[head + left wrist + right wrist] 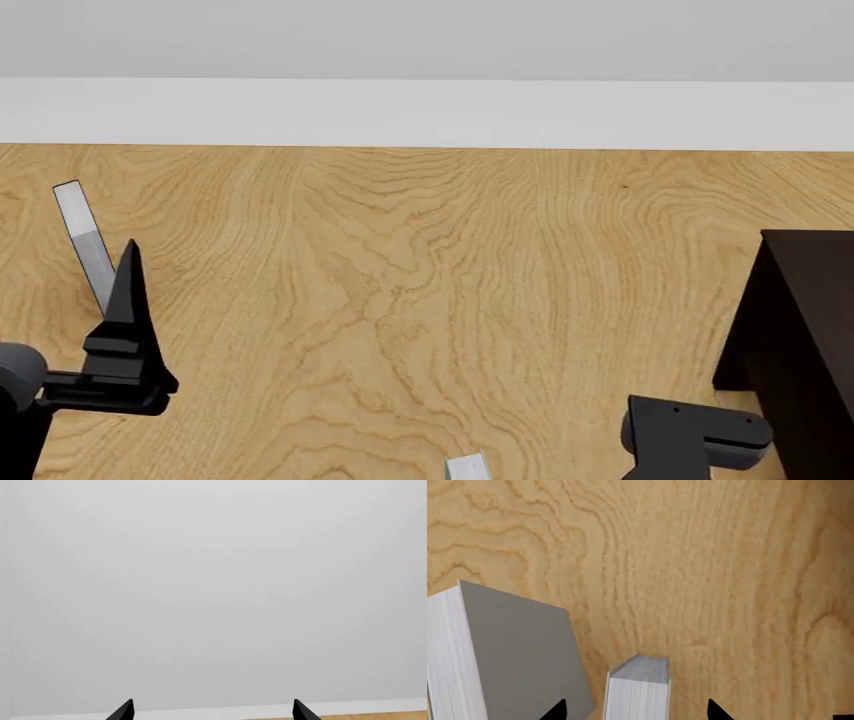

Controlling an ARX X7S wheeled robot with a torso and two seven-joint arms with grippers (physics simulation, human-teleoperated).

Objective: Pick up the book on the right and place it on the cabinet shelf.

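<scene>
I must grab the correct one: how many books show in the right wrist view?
2. A thicker grey book stands to one side; a slimmer book stands apart from it, in line with the gap of the open right hand. Others may lie outside this view.

1. Slim pale grey book (639, 690), standing upright on wood-grain surface, white page edges showing, just beside a thicker grey book; only its top visible in head view (466, 466).
2. Very dark brown cabinet (801, 350), boxy, flat-panelled, at far right edge, well apart from the book.
</scene>
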